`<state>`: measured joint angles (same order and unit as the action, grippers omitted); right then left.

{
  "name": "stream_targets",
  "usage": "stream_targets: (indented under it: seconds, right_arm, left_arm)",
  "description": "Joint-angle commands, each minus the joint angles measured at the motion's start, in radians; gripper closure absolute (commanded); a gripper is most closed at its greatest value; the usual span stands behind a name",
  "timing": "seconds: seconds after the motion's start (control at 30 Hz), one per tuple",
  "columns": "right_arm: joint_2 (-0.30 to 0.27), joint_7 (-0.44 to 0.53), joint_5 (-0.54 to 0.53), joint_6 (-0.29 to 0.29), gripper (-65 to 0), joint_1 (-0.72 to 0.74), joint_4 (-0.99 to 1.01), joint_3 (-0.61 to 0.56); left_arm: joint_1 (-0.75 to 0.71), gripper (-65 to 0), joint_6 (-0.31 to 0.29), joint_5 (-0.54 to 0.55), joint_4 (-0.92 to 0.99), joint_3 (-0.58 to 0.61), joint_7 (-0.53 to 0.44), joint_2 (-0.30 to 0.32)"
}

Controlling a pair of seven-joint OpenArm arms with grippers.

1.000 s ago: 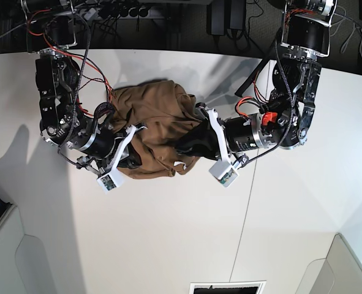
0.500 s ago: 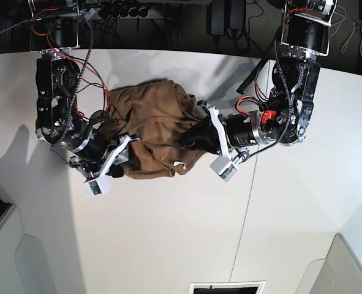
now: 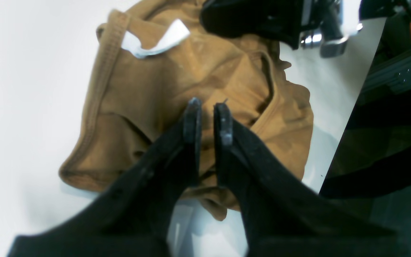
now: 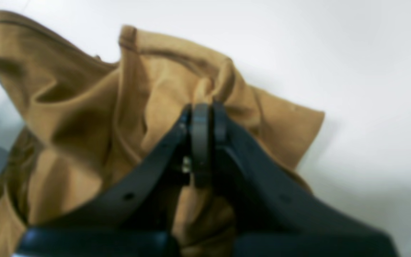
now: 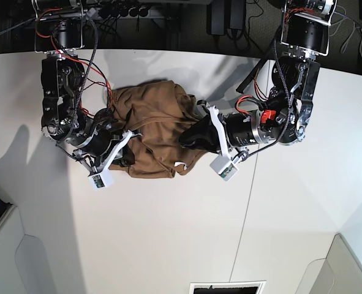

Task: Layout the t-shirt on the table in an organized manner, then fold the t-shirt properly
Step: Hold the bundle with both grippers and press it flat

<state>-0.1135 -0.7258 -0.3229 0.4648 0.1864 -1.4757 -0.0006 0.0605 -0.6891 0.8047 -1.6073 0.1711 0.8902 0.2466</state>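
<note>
T-shirt (image 5: pixel 153 131) bunched on bench (image 5: pixel 168 233). Right hand (image 4: pixel 202 117) pinched closed on fabric fold; left hand (image 3: pixel 207 112) slightly parted, grip unclear. Draw edges apart slowly, low.

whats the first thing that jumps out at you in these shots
A crumpled tan t-shirt sits bunched in a heap on the white table, nowhere near laid out. Both arms crowd it from either side: the right gripper is shut on a raised fold, the left gripper is over the cloth near the collar's white tag.
</note>
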Motion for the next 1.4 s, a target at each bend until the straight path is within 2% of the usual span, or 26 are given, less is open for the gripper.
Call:
stream_targets:
  seconds: [0.0,0.2,0.43,0.7,0.77,1.07,1.1,1.2,1.23,1.37]
  right_arm:
    - [0.000,0.020,-0.024,0.021,0.0,0.023,-0.037,0.001]
    - [0.000,-0.008,-0.025,0.018,0.0,0.021,-0.185,0.021]
    - [-0.003,-0.046,-0.030,0.018,0.0,0.002,-0.245,0.119]
    - [-0.002,-0.068,-0.124,0.045,0.0,-0.069,-0.253,0.250]
    - [-0.002,-0.072,-0.157,0.058,0.0,-0.091,-0.252,0.259]
    - [-0.002,-0.087,-0.167,0.055,0.0,-0.167,-0.252,0.254]
    - [-0.002,-0.087,-0.167,0.055,-1.0,-0.175,-0.252,0.255]
    - [-0.002,-0.087,-0.169,0.055,-16.1,-0.199,-0.252,0.262]
    - [-0.002,-0.087,-0.175,0.056,-17.9,-0.205,-0.252,0.265]
    - [-0.002,-0.094,-0.227,0.056,-17.9,-0.215,-0.271,0.294]
  left_arm:
    - [0.016,-6.9,-0.009,0.021,-0.013,-0.002,-0.018,0.003]
    - [0.016,-6.9,-0.009,0.005,-0.013,-0.002,-0.018,0.003]
    - [0.011,-6.9,-0.009,-0.019,-0.013,-0.002,-0.027,0.003]
    - [0.005,-6.9,-0.009,-0.020,-0.013,-0.002,-0.049,0.003]
    - [0.003,-6.9,-0.009,-0.019,-0.013,-0.002,-0.050,0.003]
    - [0.003,-6.9,-0.009,-0.017,-0.013,-0.002,-0.052,0.003]
    - [0.003,-6.9,-0.009,-0.018,-0.013,-0.002,-0.052,0.003]
    - [0.003,-6.9,-0.009,-0.019,-0.013,-0.002,-0.052,0.003]
    - [0.003,-6.9,-0.009,-0.019,-0.013,-0.002,-0.052,0.003]
    - [0.003,-6.9,-0.009,-0.015,-0.013,-0.002,-0.044,0.003]
